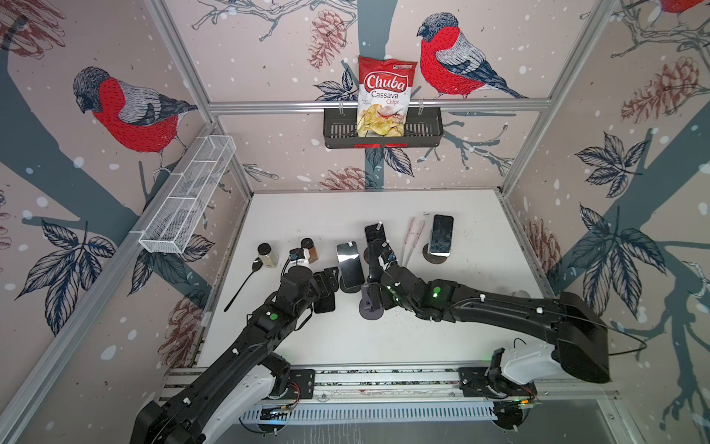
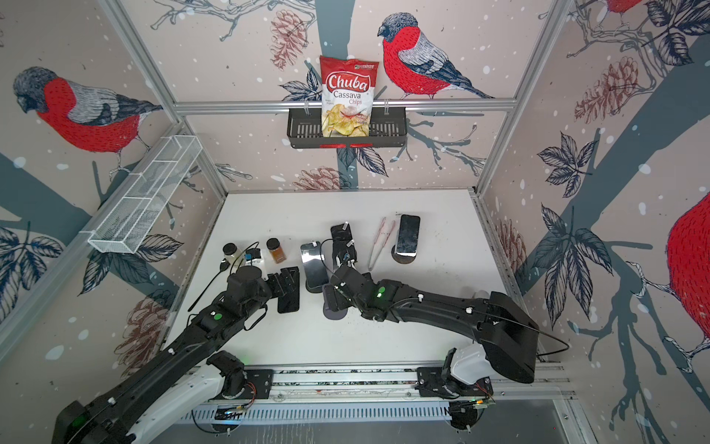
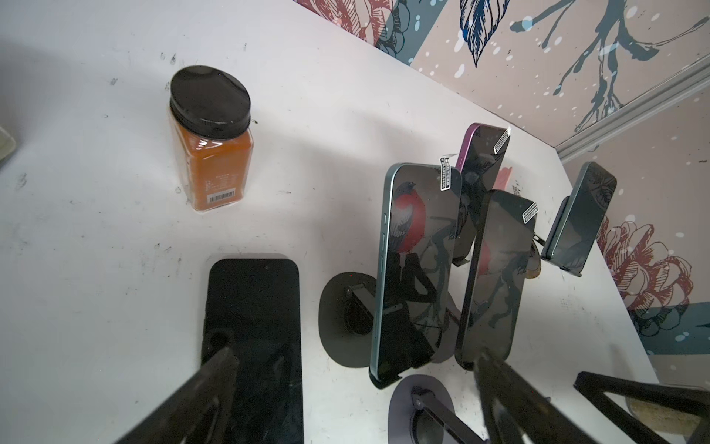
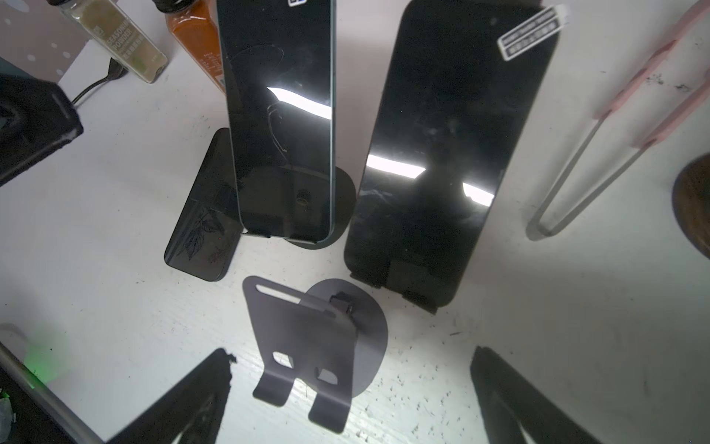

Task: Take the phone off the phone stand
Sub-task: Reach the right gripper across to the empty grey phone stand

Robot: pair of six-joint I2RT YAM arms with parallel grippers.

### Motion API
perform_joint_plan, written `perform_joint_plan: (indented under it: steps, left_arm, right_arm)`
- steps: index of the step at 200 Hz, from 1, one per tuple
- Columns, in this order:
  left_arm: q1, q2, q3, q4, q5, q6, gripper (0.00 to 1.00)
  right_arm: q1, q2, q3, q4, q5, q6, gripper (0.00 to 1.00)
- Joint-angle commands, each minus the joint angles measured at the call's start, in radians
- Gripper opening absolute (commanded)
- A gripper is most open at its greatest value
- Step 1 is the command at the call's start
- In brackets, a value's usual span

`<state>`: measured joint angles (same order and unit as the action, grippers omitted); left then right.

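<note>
- The white table is scuffed and speckled. Wallpaper of red-breasted birds, pine cones and leaves covers the walls inside an aluminium frame.
- A black basket on the far wall holds a bag that reads "Chuba Cassava Chips". A white mesh rack hangs on the left wall.
- The phone lies flat on the table with its screen dark, just left of the empty phone stand and apart from it.
- The left gripper is spread wide, with one finger over the flat phone, and pinches nothing.
- The right gripper is spread wide too. The empty phone stand sits between its fingers, touching neither.
- Only the right wrist view makes "SEASONING POWDER" readable on the pale jar.
- Only the left wrist view shows the barcode on the orange spice jar and a purple-edged phone upright behind the others. The small white stickers on the screens are too fine to read.
- The top views show the pink tongs beside the far-right phone, which stands on a round brown base, and the black spoon at the left.
</note>
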<state>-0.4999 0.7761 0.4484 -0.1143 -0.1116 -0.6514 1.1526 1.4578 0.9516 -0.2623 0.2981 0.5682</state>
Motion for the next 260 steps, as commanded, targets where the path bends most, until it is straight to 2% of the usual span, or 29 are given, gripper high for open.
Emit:
perform_joint_plan:
  steps: [1,62,88,135,209,260]
  left_arm:
    - [0.001,-0.023,-0.027,0.076,0.000,-0.017,0.96]
    - [0.002,-0.019,-0.038,0.081,0.042,0.001,0.96]
    - [0.001,-0.018,-0.036,0.076,0.040,0.014,0.96]
    - [0.001,0.001,-0.037,0.087,0.052,0.031,0.96]
    - [0.002,0.025,-0.038,0.099,0.078,0.046,0.96]
    - [0.001,0.022,-0.037,0.092,0.063,0.056,0.96]
  right_arm:
    - [0.023,0.046,0.044,-0.023,0.052,0.029,0.99]
    - [0.041,0.177,0.139,-0.072,0.138,0.105,1.00]
    - [0.045,0.223,0.179,-0.091,0.148,0.105,0.96]
    - [0.062,0.286,0.234,-0.143,0.168,0.118,0.83]
    - [0.088,0.283,0.231,-0.168,0.196,0.124,0.58]
    - [0.103,0.212,0.196,-0.182,0.172,0.105,0.49]
